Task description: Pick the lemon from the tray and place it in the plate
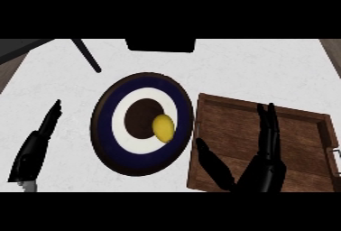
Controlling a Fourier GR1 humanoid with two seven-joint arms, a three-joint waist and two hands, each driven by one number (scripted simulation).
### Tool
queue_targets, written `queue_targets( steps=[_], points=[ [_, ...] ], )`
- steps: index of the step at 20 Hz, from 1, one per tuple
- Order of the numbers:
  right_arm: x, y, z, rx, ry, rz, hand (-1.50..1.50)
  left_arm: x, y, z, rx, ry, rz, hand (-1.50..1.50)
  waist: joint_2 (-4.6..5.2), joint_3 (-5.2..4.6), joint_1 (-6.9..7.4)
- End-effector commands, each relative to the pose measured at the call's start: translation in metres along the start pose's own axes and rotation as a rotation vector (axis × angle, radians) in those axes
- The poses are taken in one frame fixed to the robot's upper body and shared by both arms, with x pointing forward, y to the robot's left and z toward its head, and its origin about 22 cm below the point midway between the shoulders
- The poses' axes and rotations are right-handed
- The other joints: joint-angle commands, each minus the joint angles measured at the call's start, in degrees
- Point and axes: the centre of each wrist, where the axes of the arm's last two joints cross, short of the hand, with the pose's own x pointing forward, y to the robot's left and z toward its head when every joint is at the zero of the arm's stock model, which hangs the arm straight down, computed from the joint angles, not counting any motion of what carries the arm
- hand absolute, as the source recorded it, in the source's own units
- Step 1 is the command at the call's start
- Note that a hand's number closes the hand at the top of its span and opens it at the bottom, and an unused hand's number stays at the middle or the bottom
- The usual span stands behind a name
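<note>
Your right hand [263, 168] is open and empty over the brown wooden tray [296, 144]; your left hand [36, 146] rests open at far left. The small yellow oval lemon [163, 127] sits on the round navy-and-white plate [106, 131], overlapping its dark centre. Probably light, firm, prone to roll: grip it across the narrow middle.

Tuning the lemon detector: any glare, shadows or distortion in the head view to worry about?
Head view: even light, no glare on the lemon, bright yellow against the dark centre and white ring of the plate; head view again: the round plate looks taller than wide; the black right hand stands out little against the brown tray.
</note>
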Motion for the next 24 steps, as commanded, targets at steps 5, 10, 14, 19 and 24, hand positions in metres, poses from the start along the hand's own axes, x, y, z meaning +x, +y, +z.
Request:
queue_targets(
  steps=[5,10,14,19,24],
  points=[
    [0.005,0.000,-0.007,-0.182,0.201,-0.382,-1.50,-0.004,0.014,-0.002,0.029,0.038,0.004,0.00,-0.76,0.08,-2.30],
    [-0.024,-0.005,0.032,-0.251,0.164,-0.444,-1.50,-0.018,0.013,0.017,0.048,0.038,0.006,0.00,-1.11,0.01,-3.32],
    [-0.047,-0.005,0.070,-0.261,0.116,-0.423,-1.50,-0.020,0.009,0.020,0.049,0.048,0.005,0.00,-0.94,-0.03,-3.34],
    [-0.058,-0.024,0.093,-0.260,0.134,-0.336,-1.50,-0.016,0.012,0.024,0.053,0.058,-0.005,0.00,-1.10,0.05,-3.44],
    [-0.055,-0.044,0.096,-0.246,0.157,-0.355,-1.50,-0.008,0.015,0.014,0.062,0.052,-0.005,0.00,-1.27,0.10,-3.96]
  ],
)
